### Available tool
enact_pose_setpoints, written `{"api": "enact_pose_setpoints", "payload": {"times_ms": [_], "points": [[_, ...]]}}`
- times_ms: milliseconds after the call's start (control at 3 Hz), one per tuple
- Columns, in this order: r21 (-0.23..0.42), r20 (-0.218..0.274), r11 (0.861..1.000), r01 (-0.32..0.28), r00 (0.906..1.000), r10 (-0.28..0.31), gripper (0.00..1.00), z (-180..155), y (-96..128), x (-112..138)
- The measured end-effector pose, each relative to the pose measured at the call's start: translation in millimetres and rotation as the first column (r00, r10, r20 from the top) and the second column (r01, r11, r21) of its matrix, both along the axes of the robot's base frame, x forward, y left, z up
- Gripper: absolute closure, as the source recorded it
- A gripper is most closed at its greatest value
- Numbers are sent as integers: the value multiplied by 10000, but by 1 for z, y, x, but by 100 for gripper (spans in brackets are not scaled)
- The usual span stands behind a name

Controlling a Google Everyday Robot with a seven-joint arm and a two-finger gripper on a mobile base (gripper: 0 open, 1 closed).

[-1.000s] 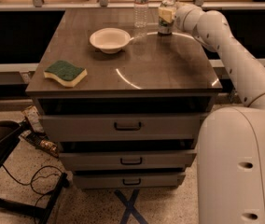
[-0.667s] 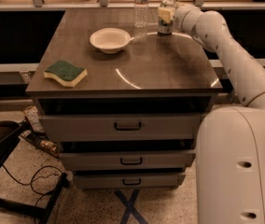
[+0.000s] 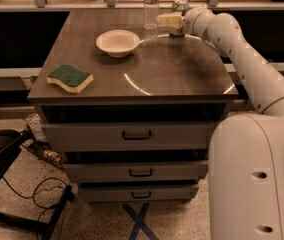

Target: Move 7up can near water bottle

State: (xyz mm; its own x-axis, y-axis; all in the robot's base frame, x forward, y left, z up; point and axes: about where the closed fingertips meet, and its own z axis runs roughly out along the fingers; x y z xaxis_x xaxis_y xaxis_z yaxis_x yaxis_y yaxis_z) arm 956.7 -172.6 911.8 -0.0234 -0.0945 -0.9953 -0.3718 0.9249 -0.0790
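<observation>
The 7up can (image 3: pixel 180 5) stands at the far right of the dark tabletop (image 3: pixel 172 69), with only its silver top and dark base showing. My gripper (image 3: pixel 170 20) reaches in from the right, and its cream fingers (image 3: pixel 166 20) lie across the can's middle, wide open. The water bottle (image 3: pixel 151 3), tall and clear, stands upright just to the left of the can, a short gap from the fingertips.
A white bowl (image 3: pixel 117 42) sits left of centre on the table. A green and yellow sponge (image 3: pixel 70 78) lies near the front left corner. Drawers (image 3: pixel 137 134) are below the top. My white arm (image 3: pixel 247 69) spans the right side. Cables lie on the floor at left.
</observation>
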Motion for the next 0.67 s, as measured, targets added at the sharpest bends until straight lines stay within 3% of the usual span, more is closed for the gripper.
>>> {"api": "enact_pose_setpoints", "payload": {"times_ms": [333,667], "points": [[0,-1,10000,-1,10000,1,0,0,0,0],[-290,-67,9995,90,9999,-92,0,19,-14,-12]]}}
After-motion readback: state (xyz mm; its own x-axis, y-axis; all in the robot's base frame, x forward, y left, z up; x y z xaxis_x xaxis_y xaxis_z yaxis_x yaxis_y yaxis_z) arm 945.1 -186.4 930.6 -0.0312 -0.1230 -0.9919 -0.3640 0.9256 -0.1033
